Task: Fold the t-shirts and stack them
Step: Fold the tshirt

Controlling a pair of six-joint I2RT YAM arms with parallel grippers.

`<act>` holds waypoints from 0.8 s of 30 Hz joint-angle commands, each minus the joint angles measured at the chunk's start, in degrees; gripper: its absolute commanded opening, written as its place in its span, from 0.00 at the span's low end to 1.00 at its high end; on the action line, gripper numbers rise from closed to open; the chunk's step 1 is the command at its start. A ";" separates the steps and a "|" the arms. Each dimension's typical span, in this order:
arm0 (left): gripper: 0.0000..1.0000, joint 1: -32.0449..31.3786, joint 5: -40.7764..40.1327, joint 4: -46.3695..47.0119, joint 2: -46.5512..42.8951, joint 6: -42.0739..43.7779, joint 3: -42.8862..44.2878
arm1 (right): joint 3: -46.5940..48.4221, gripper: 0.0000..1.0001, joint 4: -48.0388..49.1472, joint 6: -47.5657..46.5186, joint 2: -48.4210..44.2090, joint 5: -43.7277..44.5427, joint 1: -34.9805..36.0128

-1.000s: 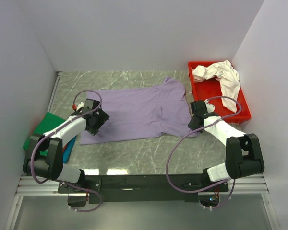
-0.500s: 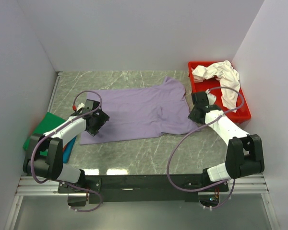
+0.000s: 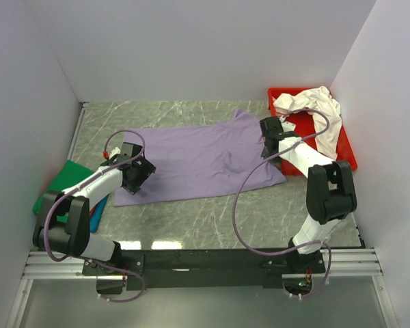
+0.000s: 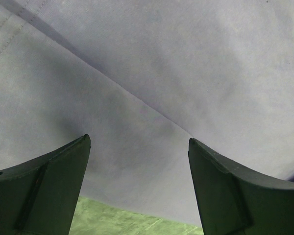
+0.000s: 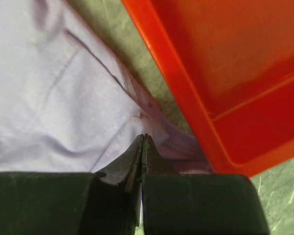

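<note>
Nearest the bases on the left, a green t-shirt [image 3: 65,179] lies at the table [image 3: 212,215] edge against the wall, with a blue t-shirt [image 3: 99,207] showing just beside its near-right side. Can't tell how they're folded.

Left gripper [image 3: 140,174] hangs over the near-left corner of the lavender t-shirt [image 3: 198,157]. In the wrist view its jaws stand wide apart [image 4: 137,142] with nothing between them, only flat purple cloth below and a strip of the table past the hem.

The lavender t-shirt is spread flat across the middle of the table, long side running left to right. Mostly smooth, with some wrinkles toward its right end.

Right gripper [image 3: 266,140] sits at the shirt's far-right edge, between the shirt and the red tray [image 3: 346,152]. Jaws are closed tight [image 5: 143,138]. The tips meet right on the hem and the cloth puckers up into them, so it reads as a pinch on the lavender t-shirt's edge. The tray wall [image 5: 176,83] is just beside the fingers, not touching.

Far right corner: the red tray holds a white t-shirt [image 3: 314,109] — crumpled and unfolded, with part of it draped toward the tray's right side.
</note>
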 commanded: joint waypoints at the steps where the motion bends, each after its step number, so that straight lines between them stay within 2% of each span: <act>1: 0.86 -0.24 0.07 1.34 0.05 -0.09 -0.28 | 3.53 0.00 -1.87 -0.75 2.36 4.34 1.59; 3: 0.86 -0.24 0.07 1.34 0.05 0.00 -0.28 | 3.27 0.00 -2.22 -0.49 3.16 4.87 1.77; 4: 0.86 -0.24 0.07 1.43 -0.13 0.00 -0.19 | 2.92 0.04 -2.05 -0.40 3.16 5.04 1.86; 7: 0.86 -0.24 0.24 1.43 -0.13 0.00 -0.28 | 2.65 0.21 -1.78 -0.67 2.20 4.35 1.94; 8: 0.86 -0.24 0.25 1.60 -0.22 0.00 -0.28 | 2.83 0.34 -1.87 -0.84 1.50 3.99 1.86; 10: 0.86 -0.24 0.42 1.69 -0.48 0.00 -0.28 | 3.53 0.42 -2.13 -1.19 0.44 2.59 2.03; 15: 0.86 -0.24 0.60 1.87 -1.10 -0.09 -0.46 | 5.46 0.45 -4.50 -1.11 -4.83 1.62 3.35; 20: 0.86 -0.24 0.77 1.95 -1.62 -0.17 -0.54 | 2.48 0.43 -3.98 0.91 -10.97 1.36 6.33; 24: 0.86 -0.24 1.21 2.39 -1.27 -0.26 -0.46 | 1.85 0.43 -0.81 0.57 -8.54 -2.85 6.95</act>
